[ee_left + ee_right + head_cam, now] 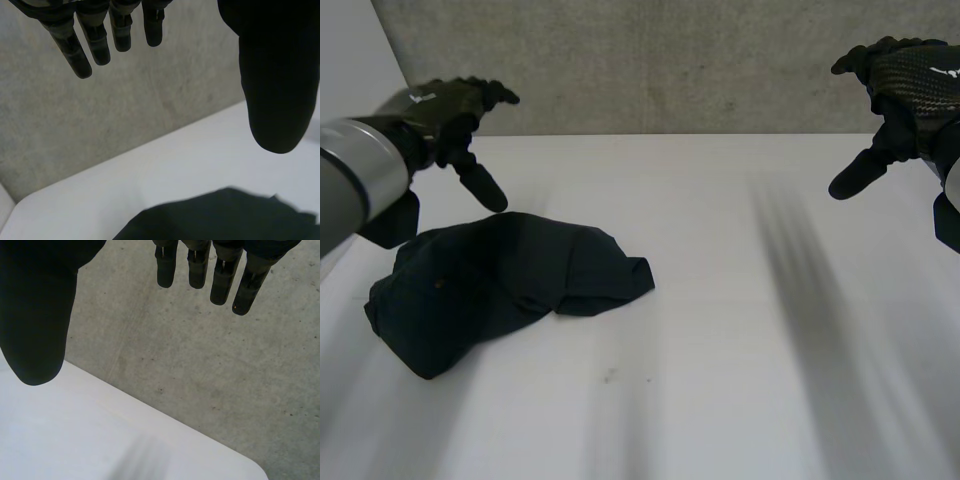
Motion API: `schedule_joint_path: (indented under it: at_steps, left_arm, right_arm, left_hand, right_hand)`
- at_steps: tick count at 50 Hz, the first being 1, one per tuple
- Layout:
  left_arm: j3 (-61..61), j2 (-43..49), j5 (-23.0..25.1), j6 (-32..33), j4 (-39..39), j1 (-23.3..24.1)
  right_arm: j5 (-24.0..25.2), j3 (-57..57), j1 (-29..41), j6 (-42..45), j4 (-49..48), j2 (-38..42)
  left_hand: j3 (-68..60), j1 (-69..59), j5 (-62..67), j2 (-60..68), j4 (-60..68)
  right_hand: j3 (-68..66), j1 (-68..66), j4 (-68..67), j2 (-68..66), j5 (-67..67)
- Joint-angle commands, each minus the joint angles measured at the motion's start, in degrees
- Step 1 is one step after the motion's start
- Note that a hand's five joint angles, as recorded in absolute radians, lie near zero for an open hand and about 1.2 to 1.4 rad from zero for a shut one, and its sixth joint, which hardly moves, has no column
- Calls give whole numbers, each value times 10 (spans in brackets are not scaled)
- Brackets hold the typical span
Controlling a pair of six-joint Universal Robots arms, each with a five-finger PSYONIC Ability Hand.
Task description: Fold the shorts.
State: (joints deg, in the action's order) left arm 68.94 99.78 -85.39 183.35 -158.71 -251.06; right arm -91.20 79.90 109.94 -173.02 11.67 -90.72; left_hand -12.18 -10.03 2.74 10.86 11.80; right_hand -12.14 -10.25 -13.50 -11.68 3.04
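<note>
Head view: my left hand and right hand both raised, shorts bunched on the surface

The shorts are dark and lie in a crumpled heap on my left side of the white surface. One flap of cloth sticks out toward the middle. There is a small pale speck on the cloth, too small to tell what it is.

My left hand hangs above the far edge of the heap, thumb pointing down toward it. In the left wrist view my fingers are straight and spread, the thumb is well away from them, and there is nothing between them. The shorts sit below the palm with bare surface showing between cloth and thumb tip, so no contact.

My right hand is up over the far right of the surface, well apart from the shorts. In the right wrist view its fingers are straight and slightly spread, the thumb is out wide, and it holds nothing. Below it are the white surface and the grey concrete wall.

The same wall runs behind the surface in the head view. My left arm, grey with a silver cuff, comes in at the near left.
</note>
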Motion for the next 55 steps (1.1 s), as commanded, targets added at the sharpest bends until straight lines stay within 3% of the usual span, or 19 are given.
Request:
schedule_joint_path:
  at_steps: [1, 7, 12, 14, 19, 25, 29, 39, 50, 53, 54, 55]
  left_arm:
    - [-26, 143, -71, 113, -63, -17]
    - [-82, 278, -170, 204, -82, -65]
    - [-120, 342, -183, 227, -75, -80]
    - [-128, 352, -183, 225, -71, -82]
    - [-132, 351, -186, 221, -69, -85]
    - [-138, 278, -187, 218, -99, -76]
    - [-158, 229, -185, 214, -150, -35]
    - [-132, 216, -146, 205, -183, 202]
    - [-34, 298, -136, 202, -184, 358]
    - [-24, 299, -136, 202, -182, 380]
    - [-16, 295, -136, 202, -182, 387]
    - [-13, 292, -136, 202, -182, 389]
  right_arm:
    - [1, 2, 0, 6, -2, 4]
    - [0, 3, 0, 20, -2, 9]
    - [-1, 4, 0, 25, -2, 10]
    - [-1, 4, -1, 26, -2, 10]
    - [-1, 3, 0, 27, -2, 10]
    - [-1, -1, -1, 27, -3, 10]
    - [-2, -4, -1, 28, -3, 10]
    - [-3, -6, -9, 42, -16, 5]
    - [-3, -8, -10, 47, -19, 4]
    - [-3, -6, -10, 47, -20, 5]
    - [-3, -5, -10, 47, -20, 7]
    - [-3, -5, -10, 47, -20, 8]
  left_hand:
    - [-2, -24, -3, 15, 6]
    - [-2, -24, -3, 15, 6]
    - [-37, -59, 32, 51, 41]
    - [-104, -126, 99, 118, 108]
    - [-677, -698, 671, 690, 681]
    - [-678, -700, 673, 691, 682]
    - [-678, -700, 673, 691, 682]
    - [-678, -700, 673, 691, 682]
    - [-678, -700, 673, 691, 682]
    - [-678, -700, 673, 691, 682]
    - [-663, -685, 658, 677, 667]
    - [-553, -575, 548, 567, 557]
  right_hand:
    - [21, 2, 35, 17, -30]
    - [21, 2, 35, 17, -30]
    - [21, 2, 35, 17, -30]
    - [21, 2, 35, 17, -30]
    - [21, 2, 35, 17, -30]
    - [21, 2, 35, 17, -30]
    - [21, 2, 35, 17, -30]
    - [21, 2, 35, 17, -30]
    - [21, 2, 35, 17, -30]
    - [21, 2, 35, 17, -30]
    - [21, 2, 35, 17, -30]
    - [21, 2, 35, 17, -30]
